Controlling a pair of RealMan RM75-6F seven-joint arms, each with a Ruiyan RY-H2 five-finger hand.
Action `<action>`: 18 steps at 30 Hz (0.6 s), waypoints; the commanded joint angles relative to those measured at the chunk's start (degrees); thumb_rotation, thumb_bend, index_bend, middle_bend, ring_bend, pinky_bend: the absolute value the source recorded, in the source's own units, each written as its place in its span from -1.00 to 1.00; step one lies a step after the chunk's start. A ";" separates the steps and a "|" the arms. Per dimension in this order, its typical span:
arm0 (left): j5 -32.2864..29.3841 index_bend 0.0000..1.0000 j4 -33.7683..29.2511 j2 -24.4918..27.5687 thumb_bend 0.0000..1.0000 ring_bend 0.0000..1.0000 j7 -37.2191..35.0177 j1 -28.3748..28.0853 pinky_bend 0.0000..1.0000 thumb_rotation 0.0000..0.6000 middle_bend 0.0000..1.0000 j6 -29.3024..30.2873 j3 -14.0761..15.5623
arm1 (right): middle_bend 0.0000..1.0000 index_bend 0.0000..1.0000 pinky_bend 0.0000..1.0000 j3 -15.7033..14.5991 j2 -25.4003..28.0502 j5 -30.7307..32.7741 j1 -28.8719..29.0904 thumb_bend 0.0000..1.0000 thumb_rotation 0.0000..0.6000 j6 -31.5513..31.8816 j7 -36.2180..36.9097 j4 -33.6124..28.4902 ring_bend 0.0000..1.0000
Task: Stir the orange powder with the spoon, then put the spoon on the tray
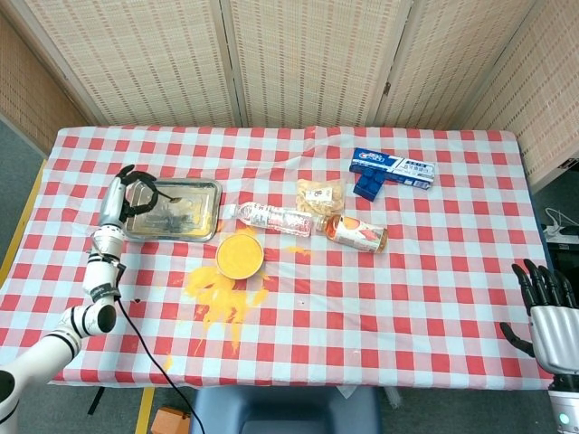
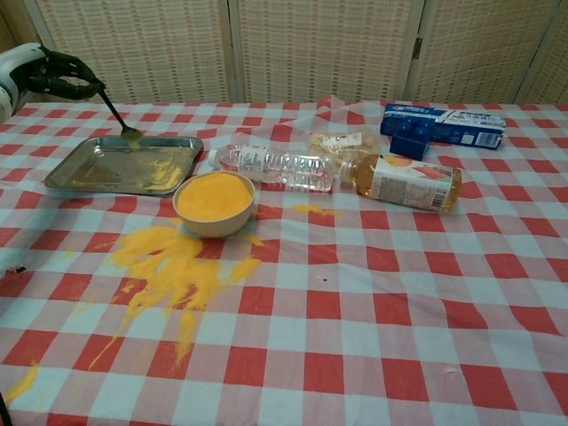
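My left hand (image 1: 125, 194) (image 2: 49, 71) holds a dark spoon (image 2: 118, 115) (image 1: 168, 195) above the far left part of the metal tray (image 1: 206, 228) (image 2: 80, 174). The spoon's bowl hangs just over the tray's back rim, with orange powder on it. A cream bowl (image 1: 240, 258) (image 2: 214, 202) full of orange powder stands right of the tray's near corner. Spilled orange powder (image 1: 222, 297) (image 2: 173, 266) spreads on the cloth in front of the bowl. My right hand (image 1: 550, 312) stays at the table's near right edge, fingers spread, holding nothing.
A clear water bottle (image 1: 269, 218) (image 2: 275, 166) and an orange drink bottle (image 1: 358, 232) (image 2: 404, 181) lie behind the bowl. A snack packet (image 1: 319, 195) and a blue box (image 1: 392, 170) (image 2: 444, 127) sit further back. Orange smears mark the tray floor.
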 commanded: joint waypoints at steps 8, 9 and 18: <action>2.84 0.74 15.07 -6.71 0.34 -0.89 -8.71 -4.08 -0.99 1.00 -0.28 -5.78 2.08 | -1.00 -1.00 -1.00 0.19 -0.24 0.09 -0.64 -0.73 1.00 1.51 -0.66 -0.25 -1.00; 3.05 0.74 15.77 -7.19 0.33 -0.89 -9.14 -4.33 -0.99 1.00 -0.28 -5.98 2.24 | -1.00 -1.00 -1.00 0.20 -0.26 0.16 -0.62 -0.73 1.00 1.44 -0.72 -0.23 -1.00; 3.81 0.62 22.62 -11.43 0.30 -0.88 -9.16 -7.02 -0.99 1.00 -0.28 -6.29 2.83 | -1.00 -1.00 -1.00 0.35 -0.04 0.51 -0.65 -0.73 1.00 1.41 -0.38 -0.15 -1.00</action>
